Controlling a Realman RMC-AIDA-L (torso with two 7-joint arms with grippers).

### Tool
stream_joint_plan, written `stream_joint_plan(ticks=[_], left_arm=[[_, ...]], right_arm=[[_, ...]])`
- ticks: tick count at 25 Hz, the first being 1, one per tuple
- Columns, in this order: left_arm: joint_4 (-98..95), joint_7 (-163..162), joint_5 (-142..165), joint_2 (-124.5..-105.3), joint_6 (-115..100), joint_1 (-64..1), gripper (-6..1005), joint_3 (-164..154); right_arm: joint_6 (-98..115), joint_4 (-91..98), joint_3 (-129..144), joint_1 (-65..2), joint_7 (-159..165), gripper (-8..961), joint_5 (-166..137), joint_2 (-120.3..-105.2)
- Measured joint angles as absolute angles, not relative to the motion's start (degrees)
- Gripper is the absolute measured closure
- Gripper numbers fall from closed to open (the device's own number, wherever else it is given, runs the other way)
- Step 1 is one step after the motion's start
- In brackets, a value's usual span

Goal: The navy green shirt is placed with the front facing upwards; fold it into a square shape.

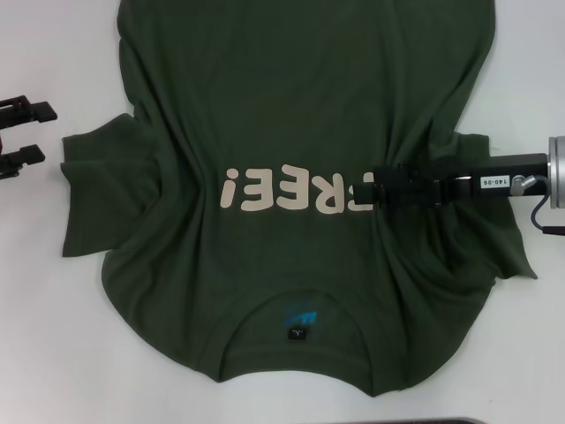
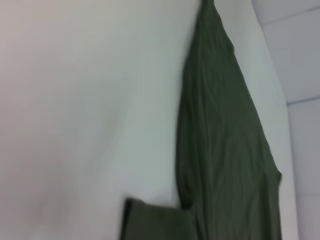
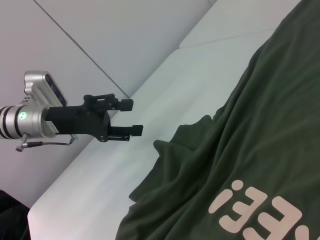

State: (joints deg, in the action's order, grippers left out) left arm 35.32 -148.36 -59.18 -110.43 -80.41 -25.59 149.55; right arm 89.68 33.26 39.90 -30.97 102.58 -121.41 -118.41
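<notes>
Spread front-up across the white tabletop [image 1: 35, 336], the big dark olive-green short-sleeved shirt [image 1: 300, 97] lies collar nearest, cream "FREE!" letters [image 1: 296, 191] across the middle, cloth bunched at both sleeves. Reaching in from the right, the black right hand [image 1: 378, 187] sits over the lettering's right end; its grip I can't tell. At far left, the black left hand [image 1: 33, 132] hovers released, off the shirt.
</notes>
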Motion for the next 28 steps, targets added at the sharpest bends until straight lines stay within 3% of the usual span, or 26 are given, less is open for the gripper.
stream_joint_plan(ticks=[28], left_arm=[[32.3,-149.8,-53.9,-112.09,-72.5,-27.4,248,149.1]], right_arm=[[88.9,33.3,39.8,-30.5,102.6,38,-121.5,-118.11]])
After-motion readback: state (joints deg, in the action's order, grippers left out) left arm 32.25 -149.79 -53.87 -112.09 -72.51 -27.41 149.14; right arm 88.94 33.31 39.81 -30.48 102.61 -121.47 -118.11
